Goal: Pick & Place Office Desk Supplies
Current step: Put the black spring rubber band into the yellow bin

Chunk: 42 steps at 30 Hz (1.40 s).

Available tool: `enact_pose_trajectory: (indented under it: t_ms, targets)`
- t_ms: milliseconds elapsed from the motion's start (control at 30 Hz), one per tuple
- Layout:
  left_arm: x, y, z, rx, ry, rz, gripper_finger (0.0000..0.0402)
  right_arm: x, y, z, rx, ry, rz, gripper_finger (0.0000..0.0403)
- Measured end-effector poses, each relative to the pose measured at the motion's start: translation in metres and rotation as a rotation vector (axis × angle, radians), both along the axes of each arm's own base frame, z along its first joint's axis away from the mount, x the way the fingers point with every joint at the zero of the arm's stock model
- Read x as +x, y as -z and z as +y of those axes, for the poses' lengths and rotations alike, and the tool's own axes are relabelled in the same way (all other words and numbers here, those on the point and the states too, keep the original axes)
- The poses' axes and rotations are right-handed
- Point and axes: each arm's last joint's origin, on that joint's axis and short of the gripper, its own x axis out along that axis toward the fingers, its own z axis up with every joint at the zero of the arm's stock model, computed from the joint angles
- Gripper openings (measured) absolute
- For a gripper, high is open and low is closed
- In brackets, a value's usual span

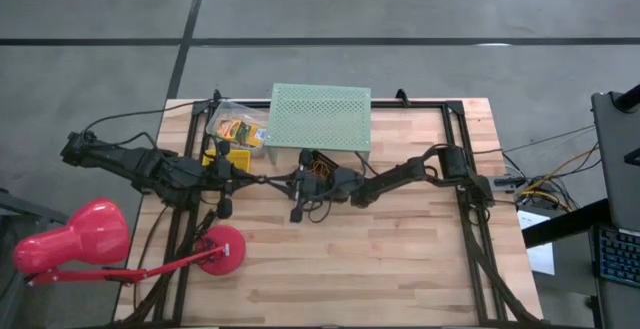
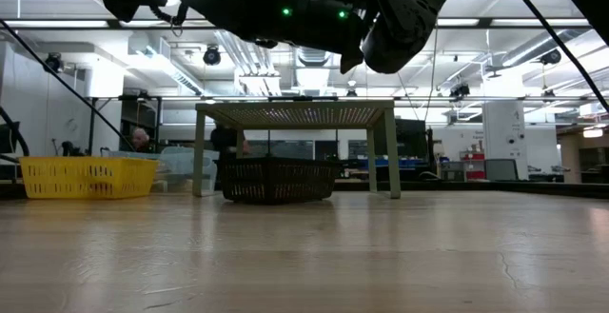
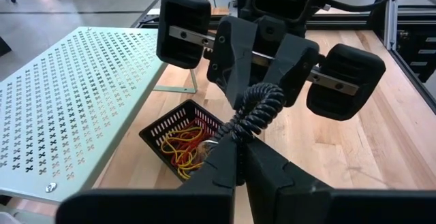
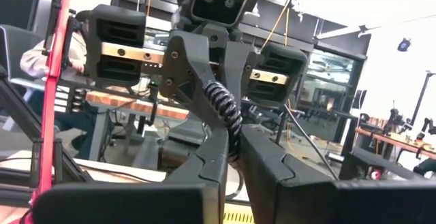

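A short black coiled cord [image 3: 253, 112] is stretched between my two grippers, which face each other above the middle of the table. My left gripper [image 3: 238, 146] is shut on one end and my right gripper [image 4: 234, 139] on the other. In the high view they meet just in front of the mint-green stand, left gripper [image 1: 262, 179] and right gripper [image 1: 292, 181]. Below them a black mesh basket [image 3: 178, 130] holding red, orange and yellow rubber bands [image 3: 184, 148] stands on the table, partly under the stand's edge. My left gripper pinches one end of the coiled cord [image 3: 235, 132] between its two fingertips, coming nearly level from the table's left. The cord is lifted clear of the table. My right gripper pinches the cord's other end [image 4: 230, 134] between its fingers, which come from the table's right, roughly along the cord. The cord runs on to the left gripper's fingers [image 4: 204, 71].
The mint-green perforated stand [image 1: 320, 117] stands at the far middle. A yellow basket [image 1: 230, 157] and a clear plastic bin of yellow-orange boxes [image 1: 238, 127] lie at the far left. The pink lamp [image 1: 70, 239] has its round base [image 1: 222, 249] at the near left.
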Motion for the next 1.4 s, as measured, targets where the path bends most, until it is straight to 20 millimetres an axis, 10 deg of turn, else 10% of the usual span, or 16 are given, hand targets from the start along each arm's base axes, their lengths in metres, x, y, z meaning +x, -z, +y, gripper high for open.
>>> enact_pose_trajectory:
  t_ms: [1100, 1400]
  targets:
    - [0.000, 0.000, 0.000, -0.011, -0.007, -0.002, 0.0016, 0.000, 0.001, 0.004, 0.115, -0.041, -0.001, 0.0183]
    - [-0.012, -0.001, 0.009, -0.165, -0.355, 0.023, 0.0016, 0.001, 0.007, 0.005, 0.068, -0.019, 0.059, 0.0183]
